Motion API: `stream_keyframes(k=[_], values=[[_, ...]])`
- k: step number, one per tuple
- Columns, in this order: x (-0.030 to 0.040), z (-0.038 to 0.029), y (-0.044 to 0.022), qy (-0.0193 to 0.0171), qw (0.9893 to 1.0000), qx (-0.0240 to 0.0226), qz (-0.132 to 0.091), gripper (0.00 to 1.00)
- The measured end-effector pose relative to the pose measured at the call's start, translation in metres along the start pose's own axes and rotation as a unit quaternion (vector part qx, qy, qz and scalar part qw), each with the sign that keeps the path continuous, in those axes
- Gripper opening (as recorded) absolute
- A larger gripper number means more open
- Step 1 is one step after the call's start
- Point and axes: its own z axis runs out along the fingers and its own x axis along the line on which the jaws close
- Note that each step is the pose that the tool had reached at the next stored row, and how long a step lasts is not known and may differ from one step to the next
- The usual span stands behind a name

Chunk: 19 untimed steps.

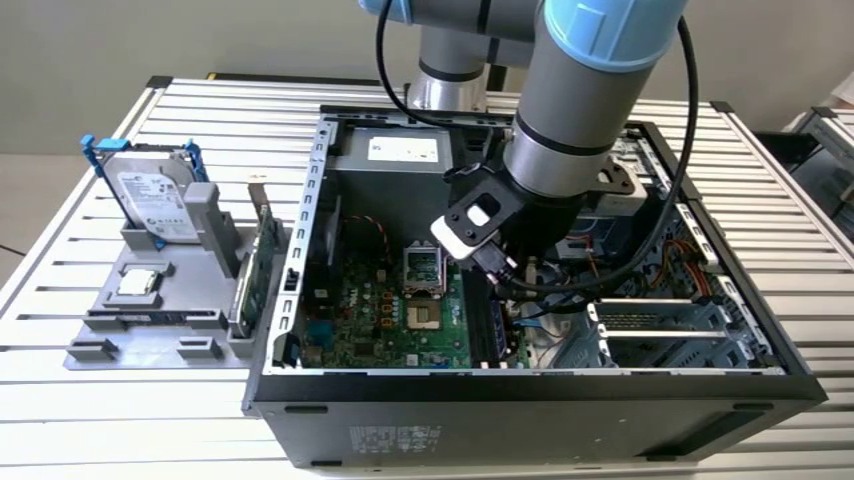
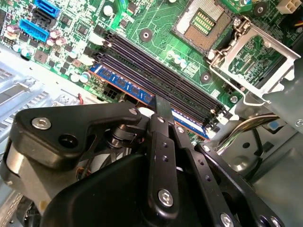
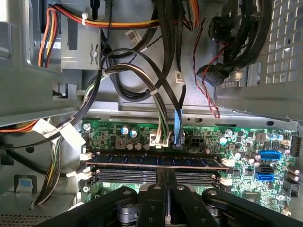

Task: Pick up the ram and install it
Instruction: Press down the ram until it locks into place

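Observation:
The ram (image 3: 142,161) is a long blue stick with dark chips. It sits along the outermost of the motherboard's long black slots (image 2: 156,71), next to the board's edge, and it also runs under the fingertips in the second wrist view (image 2: 118,84). My gripper (image 3: 166,176) reaches down inside the open computer case (image 1: 534,385). Its two fingers are shut together side by side along the ram's length, with the tips at the middle of its upper edge (image 2: 162,105). Nothing lies between them. In the exterior view the gripper (image 1: 511,285) is low over the board's right side.
Cable bundles (image 3: 161,90) hang just beyond the ram slots. The open CPU socket (image 2: 201,23) and its metal frame lie on the other side. Outside the case a grey holder (image 1: 160,300) carries a green card (image 1: 263,255) and a hard drive (image 1: 150,195).

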Motion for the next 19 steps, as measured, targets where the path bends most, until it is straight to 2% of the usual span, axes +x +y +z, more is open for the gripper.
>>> stream_keyframes(k=[8,19], values=[[0.0008,0.0028,0.0030,-0.0001,1.0000,0.0000,-0.001,0.00],[0.0021,0.0122,0.0038,-0.0001,1.0000,0.0000,-0.002,0.00]])
